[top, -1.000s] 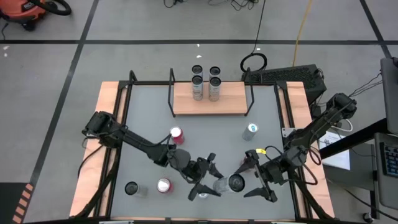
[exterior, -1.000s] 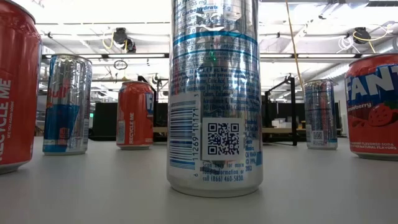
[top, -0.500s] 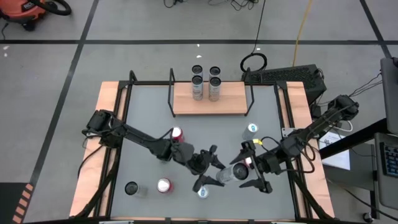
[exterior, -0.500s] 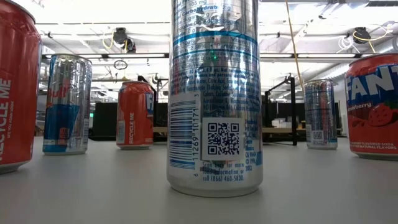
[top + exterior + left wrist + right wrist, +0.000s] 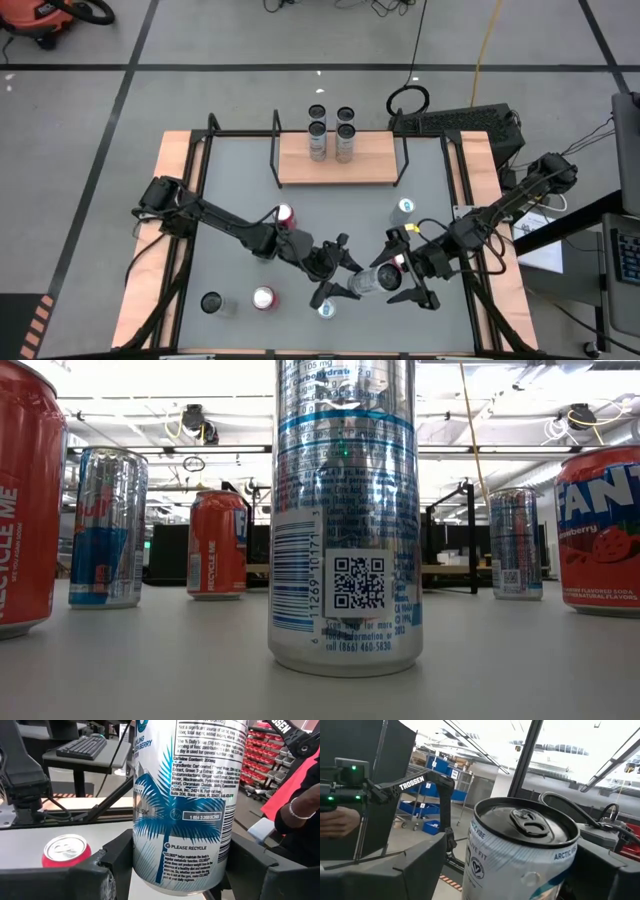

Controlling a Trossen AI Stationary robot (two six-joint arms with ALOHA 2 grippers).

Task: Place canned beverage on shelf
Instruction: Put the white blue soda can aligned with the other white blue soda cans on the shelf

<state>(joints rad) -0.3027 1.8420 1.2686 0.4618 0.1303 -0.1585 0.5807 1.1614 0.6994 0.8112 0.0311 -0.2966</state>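
A tall silver can with a blue palm print (image 5: 365,283) hangs above the near middle of the table, its top leaning toward the right edge. My left gripper (image 5: 345,273) comes from the left and is shut on the can (image 5: 180,820). My right gripper (image 5: 393,276) comes from the right and is shut on the same can (image 5: 520,850), higher up. The shelf (image 5: 375,165), a light-wood board with black rod frames, stands at the far middle with silver cans (image 5: 318,145) on its left half. Neither gripper shows in the low view. My left gripper pinches the can's lower wall (image 5: 145,865) between its two fingers (image 5: 112,865), just above the can's bottom. The fingers lie about level, from the table's left, across the can. The can is lifted clear and stands nearly upright. My right gripper has the can's upper wall (image 5: 475,865) between its two fingers (image 5: 425,865), just below the rim and tab (image 5: 527,822). The fingers come from the table's right, slanting slightly upward, across the can. The can is clear of the table.
Loose cans stand around: a red one (image 5: 284,215) by the left arm, a blue-topped one (image 5: 403,208) at mid right, and three near the front (image 5: 212,302), (image 5: 263,297), (image 5: 326,310). A person's hand (image 5: 337,822) shows beyond the table.
Both grippers have moved a short way toward the table's far edge with the can between them. The can stays clear of the table, and its top has tipped a little more toward the right edge. Over the last half second almost nothing moves.
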